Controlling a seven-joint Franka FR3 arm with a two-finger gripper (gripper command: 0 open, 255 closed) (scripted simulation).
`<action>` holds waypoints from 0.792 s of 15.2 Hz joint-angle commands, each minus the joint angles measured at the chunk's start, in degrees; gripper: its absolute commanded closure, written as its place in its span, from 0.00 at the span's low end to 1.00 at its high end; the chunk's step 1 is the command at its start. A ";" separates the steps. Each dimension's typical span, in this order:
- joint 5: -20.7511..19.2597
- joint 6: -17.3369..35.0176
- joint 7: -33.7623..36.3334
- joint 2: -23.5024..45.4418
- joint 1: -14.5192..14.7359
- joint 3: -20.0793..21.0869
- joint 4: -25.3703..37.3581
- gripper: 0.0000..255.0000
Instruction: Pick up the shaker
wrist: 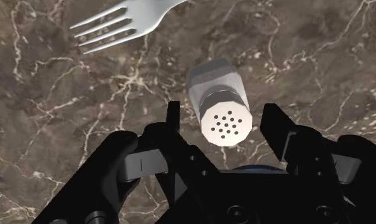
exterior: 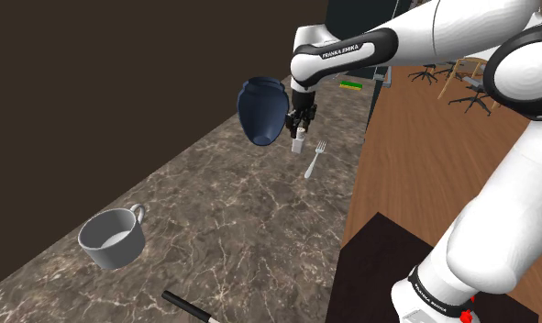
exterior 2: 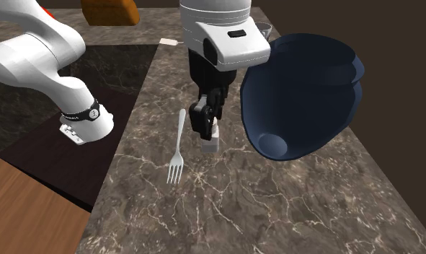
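Just above the marble counter [wrist: 53, 121], the gripper [wrist: 222, 118] straddles an upright white shaker [wrist: 219, 95] — fingers wide, neither touching it — with a fork [wrist: 119, 24] lying near.

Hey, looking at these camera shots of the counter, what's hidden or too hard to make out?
- Shoulder view: the shaker is tiny, its top covered by the gripper.
- Shoulder view: a black stick is cut off by the bottom edge; what it is, I cannot tell.
- Wrist view: the fork has its handle cut off by the picture's edge.
- Second exterior view: the blue pot hides whatever lies behind it.
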 commanded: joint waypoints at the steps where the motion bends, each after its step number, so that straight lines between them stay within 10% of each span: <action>1: 0.00 0.16 0.02 0.05 0.01 0.01 -0.09 1.00; 12: -0.01 -2.06 -0.14 -0.42 -0.04 -0.03 1.67 1.00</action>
